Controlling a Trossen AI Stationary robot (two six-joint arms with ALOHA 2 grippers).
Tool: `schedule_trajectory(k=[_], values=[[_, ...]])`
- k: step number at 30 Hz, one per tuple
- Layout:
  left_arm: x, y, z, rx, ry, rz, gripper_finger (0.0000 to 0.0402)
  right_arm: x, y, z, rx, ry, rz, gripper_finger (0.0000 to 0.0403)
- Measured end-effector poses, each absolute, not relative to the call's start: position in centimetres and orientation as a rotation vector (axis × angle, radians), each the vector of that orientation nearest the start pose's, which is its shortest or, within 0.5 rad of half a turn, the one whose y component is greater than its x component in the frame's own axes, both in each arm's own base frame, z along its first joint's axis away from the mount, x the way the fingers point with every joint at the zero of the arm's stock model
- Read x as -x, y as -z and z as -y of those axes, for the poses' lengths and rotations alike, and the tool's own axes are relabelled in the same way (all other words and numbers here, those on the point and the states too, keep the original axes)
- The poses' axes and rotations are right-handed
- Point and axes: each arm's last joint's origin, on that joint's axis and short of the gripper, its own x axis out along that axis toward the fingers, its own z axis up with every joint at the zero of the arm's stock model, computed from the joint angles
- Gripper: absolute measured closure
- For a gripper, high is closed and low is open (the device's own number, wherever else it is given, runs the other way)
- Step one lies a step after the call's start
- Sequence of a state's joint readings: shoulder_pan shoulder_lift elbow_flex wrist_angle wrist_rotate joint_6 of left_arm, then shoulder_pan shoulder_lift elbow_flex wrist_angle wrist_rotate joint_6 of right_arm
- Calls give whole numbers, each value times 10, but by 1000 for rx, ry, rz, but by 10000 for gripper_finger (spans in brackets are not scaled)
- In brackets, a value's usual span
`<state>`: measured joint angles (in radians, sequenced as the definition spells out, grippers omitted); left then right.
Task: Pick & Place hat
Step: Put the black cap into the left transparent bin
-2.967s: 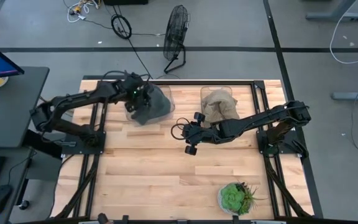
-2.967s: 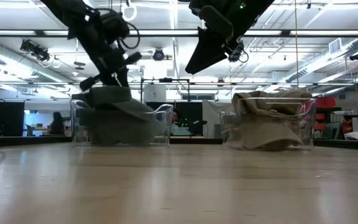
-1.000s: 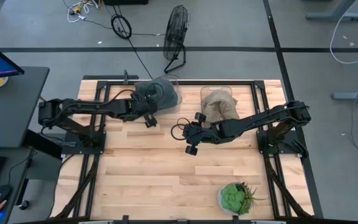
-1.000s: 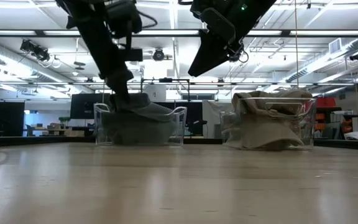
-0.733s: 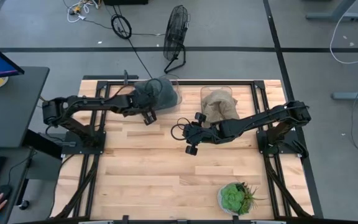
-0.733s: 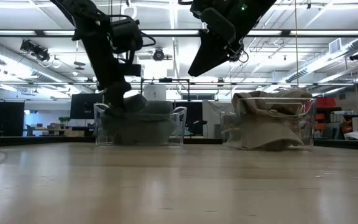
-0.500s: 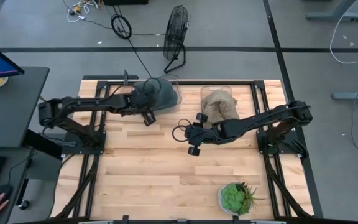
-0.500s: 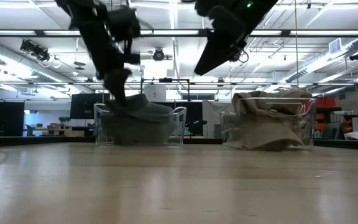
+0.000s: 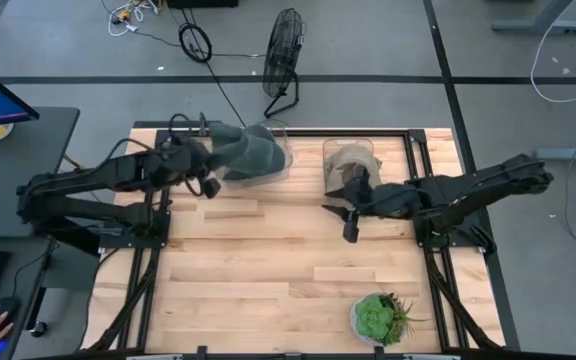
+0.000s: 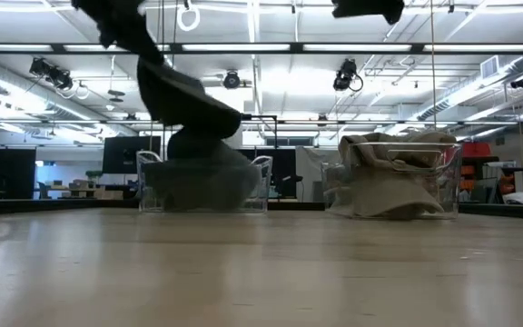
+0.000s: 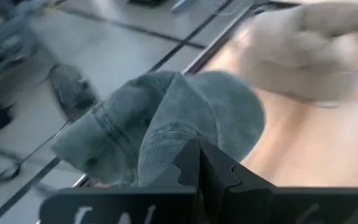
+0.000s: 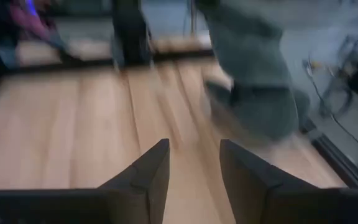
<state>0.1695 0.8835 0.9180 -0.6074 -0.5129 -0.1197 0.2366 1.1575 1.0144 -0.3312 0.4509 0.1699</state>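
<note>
The grey hat [image 9: 243, 153] hangs from my left gripper [image 9: 206, 170], which is shut on it above the left clear bin [image 9: 276, 150]. In the low view the grey hat [image 10: 187, 104] slants down from the gripper to the left clear bin's [image 10: 202, 186] rim. A beige hat [image 9: 351, 165] sits in the right clear bin [image 10: 448, 182] and bulges over its rim. My right gripper [image 9: 348, 212] is open and holds nothing, raised over the table just near of the beige hat. The right wrist view shows its open fingers [image 12: 191, 163]. My left gripper pinches a raised fold of the grey hat's cloth [image 11: 166, 146] between its two shut fingers [image 11: 199, 169]. The hat spreads out beyond the fingertips. In the low view it hangs slack below the gripper, with its lower end [image 10: 193, 145] at the bin's rim; whether it touches there I cannot tell.
A potted plant [image 9: 378, 318] stands near the table's near right edge. The bare wooden table top [image 9: 258, 280] stretches between the arms and toward the near edge. A fan [image 9: 283, 45] stands on the floor beyond the far edge.
My left gripper has pulled back toward the table's left and risen, drawing the grey hat up out of the left bin; the hat is now stretched out, slanting above the bin. My right gripper has drawn back toward the table's right and risen nearly out of the low view.
</note>
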Motion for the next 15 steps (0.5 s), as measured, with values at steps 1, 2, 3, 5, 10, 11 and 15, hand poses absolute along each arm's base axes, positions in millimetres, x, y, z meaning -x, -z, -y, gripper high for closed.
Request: schedule_trajectory(k=[1, 2, 3, 5, 10, 11, 15], values=[[-166, -320, -47, 17, -720, -541, 399, -243, -325, -44, -27, 234, -375, 256], [-166, -313, -51, 26, -734, -561, 399, -243, -322, -43, -40, 215, -337, 256], [-167, -305, -54, 37, -741, -576, 399, -243, -318, -42, -41, 194, -316, 256], [-173, -288, -63, 54, -762, -575, 399, -244, -309, -41, -34, 150, -310, 256], [-191, -243, -83, 65, -817, -592, 398, -249, -296, -41, -59, 130, -340, 256], [-195, -238, -86, 67, -820, -593, 396, -250, -295, -41, -59, 129, -341, 256], [-205, -220, -90, 40, -773, -688, 381, -250, -295, -41, -57, 129, -343, 256]])
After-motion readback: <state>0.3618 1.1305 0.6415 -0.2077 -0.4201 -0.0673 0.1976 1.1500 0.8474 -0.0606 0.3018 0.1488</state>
